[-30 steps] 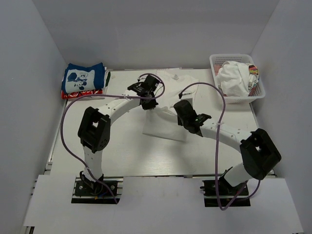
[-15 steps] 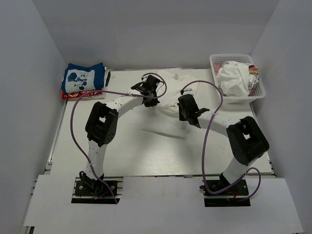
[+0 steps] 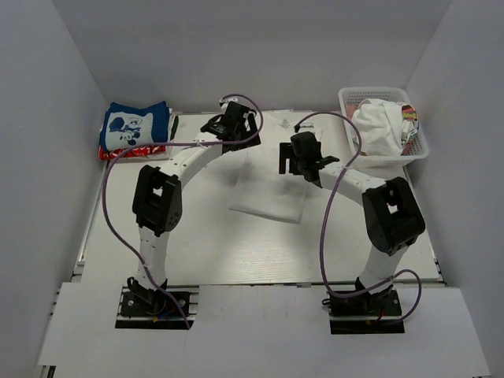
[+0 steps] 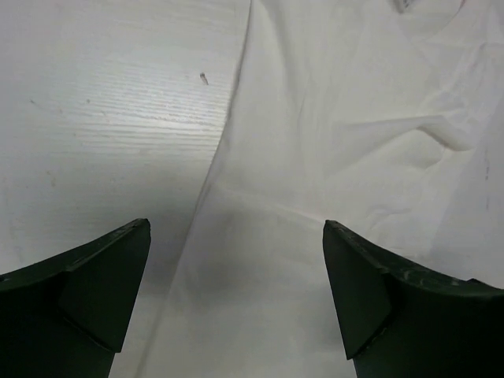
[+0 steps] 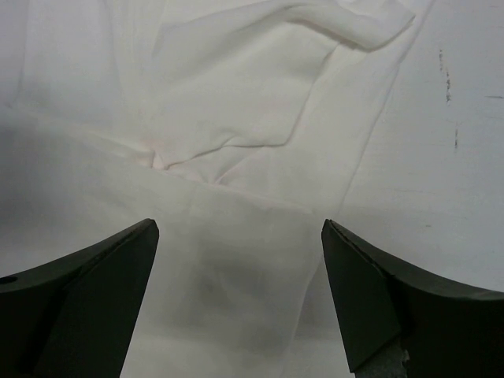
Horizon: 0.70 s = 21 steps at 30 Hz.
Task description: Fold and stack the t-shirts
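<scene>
Left gripper [image 4: 236,236] and right gripper [image 5: 240,236] gape empty over the large white cloth t-shirt [image 3: 268,198], frame centre.
A jaw snagging cloth on lifting could unfold it.

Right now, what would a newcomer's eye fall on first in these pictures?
The large white t-shirt lies partly folded in the middle of the table, with the left pincer and the right pincer both open over it. Next come the blue t-shirt on top of a folded stack at the far left corner, and the white basket of crumpled clothes at the far right.
</scene>
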### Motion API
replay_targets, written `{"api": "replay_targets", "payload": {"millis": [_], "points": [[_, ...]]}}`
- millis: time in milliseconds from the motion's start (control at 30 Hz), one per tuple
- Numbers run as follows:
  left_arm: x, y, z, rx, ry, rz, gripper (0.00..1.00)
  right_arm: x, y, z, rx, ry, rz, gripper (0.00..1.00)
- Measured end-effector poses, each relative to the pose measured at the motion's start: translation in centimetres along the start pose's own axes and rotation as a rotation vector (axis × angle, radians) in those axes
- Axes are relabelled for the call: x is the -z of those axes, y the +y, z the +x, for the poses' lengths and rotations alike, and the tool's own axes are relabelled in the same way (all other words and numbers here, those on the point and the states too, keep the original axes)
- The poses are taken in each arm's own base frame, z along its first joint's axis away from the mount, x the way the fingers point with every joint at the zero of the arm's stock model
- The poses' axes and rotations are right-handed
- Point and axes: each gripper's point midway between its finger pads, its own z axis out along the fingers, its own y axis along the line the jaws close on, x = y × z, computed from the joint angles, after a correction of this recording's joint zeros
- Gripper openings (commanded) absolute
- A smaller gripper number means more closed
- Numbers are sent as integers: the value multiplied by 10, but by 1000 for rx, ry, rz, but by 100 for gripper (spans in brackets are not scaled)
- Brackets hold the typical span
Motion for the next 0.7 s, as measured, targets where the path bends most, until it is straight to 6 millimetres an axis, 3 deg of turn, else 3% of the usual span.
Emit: {"api": "replay_targets", "payload": {"millis": [67,133,233,333,500,600,700], "points": [[14,8,0,3,-13,2,100,7,5,3,4,14,-38,90],[31,25,15,-5,11,-12,100,21,10,13,-4,32,-82,90],[51,50,51,-21,79,-21,100,49,9,37,-25,74,-136,90],[62,74,102,-44,183,-35,100,81,8,70,-32,108,-218,90],[66,96,174,-74,361,-38,89,104,6,125,-39,214,-291,90],[67,100,194,-76,407,-24,86,107,9,146,-90,274,-306,90],[65,93,192,-68,397,8,81,109,11,161,-184,308,-308,90]]}}
